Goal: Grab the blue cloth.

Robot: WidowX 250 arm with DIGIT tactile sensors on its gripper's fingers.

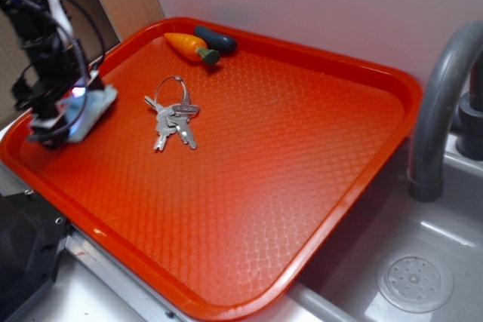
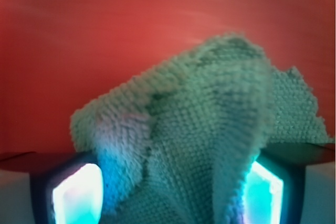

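Open over the blue cloth (image 2: 210, 129), the gripper (image 1: 54, 122) stands at the left edge of the red tray (image 1: 302, 186), close by the near-left rim. The wrist view shows the pale terry fabric bunched upward into a peak between the two lit pads (image 2: 79, 198), folds not yet pinched from both sides; the jaws are still open over the cloth, fabric filling the gap between them. In the exterior view the cloth (image 1: 94, 111) shows as a pale blue-grey patch sticking out from the gripper on its right side, low over the tray. Whether its trailing edge touches the tray surface or stands up from it cannot be told; the wrist view is blurred in the background and gives only red behind the fabric. Other items lie apart from the cloth: a key bunch (image 1: 172, 115) near the tray's middle-left, and at the far rim a toy carrot (image 1: 190, 47) with a dark blue oblong toy (image 1: 215, 39) just beside it, neither disturbed by the arm's position. A sink (image 1: 423, 262) with a grey faucet (image 1: 441, 103) sits right of the tray. Progress, as a judgement: the grasp itself is still to be made, the main part of the task. What remains is to close the jaws on the cloth, then lift it clear of the tray to confirm the hold is secure, since a thin fold of soft fabric could slip.
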